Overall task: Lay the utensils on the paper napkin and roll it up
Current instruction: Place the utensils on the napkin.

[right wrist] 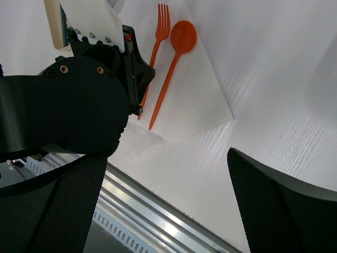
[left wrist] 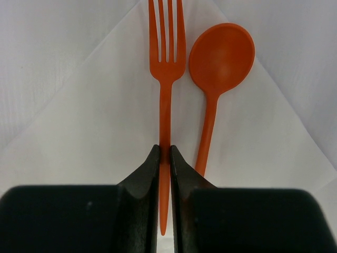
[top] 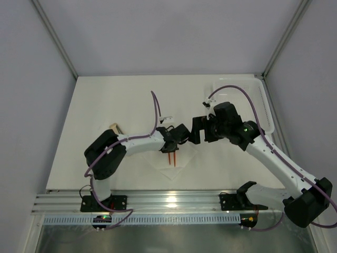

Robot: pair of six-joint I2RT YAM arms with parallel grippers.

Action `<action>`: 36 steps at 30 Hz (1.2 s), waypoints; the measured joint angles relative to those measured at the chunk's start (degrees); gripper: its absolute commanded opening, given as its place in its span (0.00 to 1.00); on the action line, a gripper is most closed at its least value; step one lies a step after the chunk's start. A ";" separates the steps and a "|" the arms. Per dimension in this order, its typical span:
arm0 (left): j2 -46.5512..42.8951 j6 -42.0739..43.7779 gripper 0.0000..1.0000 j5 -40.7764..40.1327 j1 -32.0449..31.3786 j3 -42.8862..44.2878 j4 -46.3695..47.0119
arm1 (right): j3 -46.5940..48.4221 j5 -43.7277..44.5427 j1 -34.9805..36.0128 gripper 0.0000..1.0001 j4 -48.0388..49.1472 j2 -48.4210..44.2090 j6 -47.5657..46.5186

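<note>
- I see the left gripper [left wrist: 164, 150] closed almost fully on the handle of the orange fork [left wrist: 166, 79]. Its two black fingers [left wrist: 145, 174] pinch the handle from both sides, near the handle's middle.
- The handle tip shows in the narrow slot between the jaws. The tines point straight away from the wrist camera.
- I cannot tell whether the fork rests on the sheet or hangs just above it.
- The orange spoon [left wrist: 221, 58] lies free on the paper napkin [left wrist: 95, 121], just beside the fork on its right in the left wrist view. The spoon bowl sits level with the tines. Its handle slants in toward the fork handle, and its end is hidden behind one finger.
- The paper napkin lies flat on the white table [top: 105, 105], turned as a diamond. One corner points at the aluminium rail [top: 174, 200] along the near edge.
- Both pieces run along the middle of the sheet, between its side corners.
- I see the right gripper [right wrist: 168, 205] with its jaws spread wide and nothing between them.
- In the top view it hangs above the table, just to the right of the left gripper and apart from the sheet.
</note>
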 measured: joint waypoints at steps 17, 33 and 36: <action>0.00 -1.92 0.00 -0.22 -0.92 -0.98 0.22 | -1.01 -0.90 0.04 0.99 -0.83 -0.61 -0.02; 0.00 -2.01 0.08 -0.15 -0.92 -1.03 0.24 | -1.07 -0.98 0.04 1.00 -0.81 -0.61 0.00; 0.00 -2.01 0.13 -0.15 -0.92 -1.03 0.22 | -1.14 -1.01 0.04 0.99 -0.76 -0.61 0.00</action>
